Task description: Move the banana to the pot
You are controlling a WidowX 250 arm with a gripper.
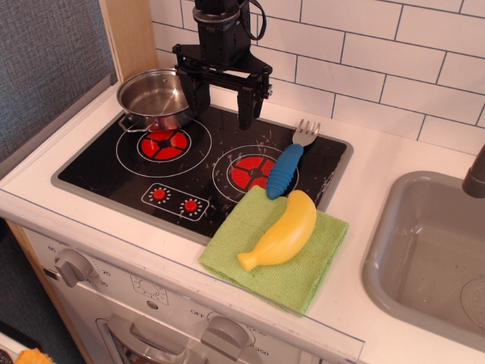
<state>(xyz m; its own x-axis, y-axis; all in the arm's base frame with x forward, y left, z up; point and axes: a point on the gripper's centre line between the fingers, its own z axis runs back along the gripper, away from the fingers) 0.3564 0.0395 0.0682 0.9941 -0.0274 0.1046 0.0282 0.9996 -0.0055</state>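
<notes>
White counter (394,163), tiled wall (379,53)

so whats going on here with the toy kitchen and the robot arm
A single robot arm is set to move the banana into the pot, but it hasn't picked it up yet. The gripper hangs open and empty over the back of the stove, just right of the pot. The banana lies on a green cloth at the stove's front right corner, with a blue-handled fork just behind it. The pot looks empty.

High front view over stove (204,163)
</notes>
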